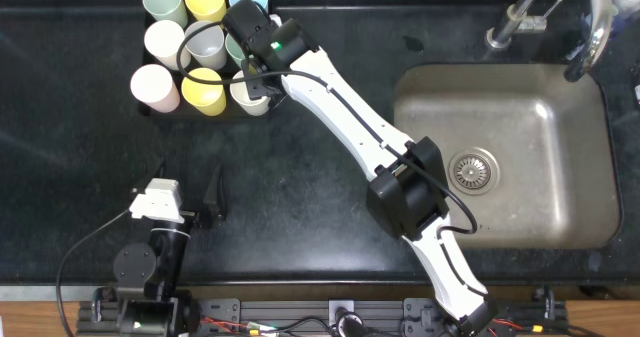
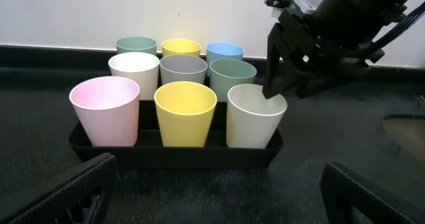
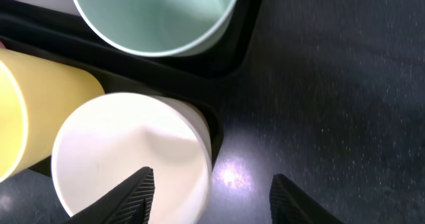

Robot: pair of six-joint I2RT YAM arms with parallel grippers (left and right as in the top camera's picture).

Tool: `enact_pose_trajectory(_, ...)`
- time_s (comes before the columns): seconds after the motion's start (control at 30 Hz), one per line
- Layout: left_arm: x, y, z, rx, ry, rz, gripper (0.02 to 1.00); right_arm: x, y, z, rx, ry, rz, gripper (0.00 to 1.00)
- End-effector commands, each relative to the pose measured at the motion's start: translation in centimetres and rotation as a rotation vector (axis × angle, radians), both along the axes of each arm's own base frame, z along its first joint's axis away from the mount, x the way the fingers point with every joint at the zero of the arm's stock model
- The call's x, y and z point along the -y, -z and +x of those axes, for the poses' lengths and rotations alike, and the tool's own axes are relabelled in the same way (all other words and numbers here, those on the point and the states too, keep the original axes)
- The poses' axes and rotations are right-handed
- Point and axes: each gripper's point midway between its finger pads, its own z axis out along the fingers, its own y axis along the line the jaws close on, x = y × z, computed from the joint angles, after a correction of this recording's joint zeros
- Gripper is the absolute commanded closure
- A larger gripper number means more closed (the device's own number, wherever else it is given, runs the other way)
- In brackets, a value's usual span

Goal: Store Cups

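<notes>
- Bright, even overhead light; shadows soft.
- Steel sink [image 1: 500,107], three o'clock in the top view, gleams.
- Small white glare on the dark counter [image 3: 332,84] just beside the cream cup [image 3: 126,157].

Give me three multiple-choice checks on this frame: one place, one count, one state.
1. The right claw is at: A the sink; B the cream cup in the tray's corner; C the pink cup.
2. Cups in the tray: A six; B nine; C twelve.
3. The left claw is: A open, empty; B shut on a yellow cup; C shut on the tray.
Answers: 1 B, its fingers straddle that cup's wall; 2 B, three rows of three; 3 A, its fingers stand wide apart with nothing between.
</notes>
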Motion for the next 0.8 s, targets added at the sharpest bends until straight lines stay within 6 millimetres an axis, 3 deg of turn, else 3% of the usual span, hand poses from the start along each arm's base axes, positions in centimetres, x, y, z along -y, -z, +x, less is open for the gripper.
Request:
enact_pose_trajectory(0.03, -0.1, 0.0, 0.0, 0.005, -0.003, 0.014, 0.018, 0.0, -1.4, -0.2, 0.007, 0.002, 0.007, 0.393)
enact_pose_trajectory(0.23, -0.1, 0.0, 0.0, 0.005, -0.003, 0.014, 0.018, 1.6, -5.7, -1.2, 0.042, 0.011, 0.005, 0.334)
enact_pose_trajectory(0.6, -0.1, 0.0, 0.0, 0.006, -0.003, 0.014, 0.018, 7.2, -14.1, -5.3, 0.110, 0.095, -0.035, 0.275)
enact_pose_trajectory(0.8, -0.1, 0.0, 0.0, 0.005, -0.003, 0.014, 0.018, 12.3, -16.3, -6.4, 0.174, 0.223, -0.087, 0.222)
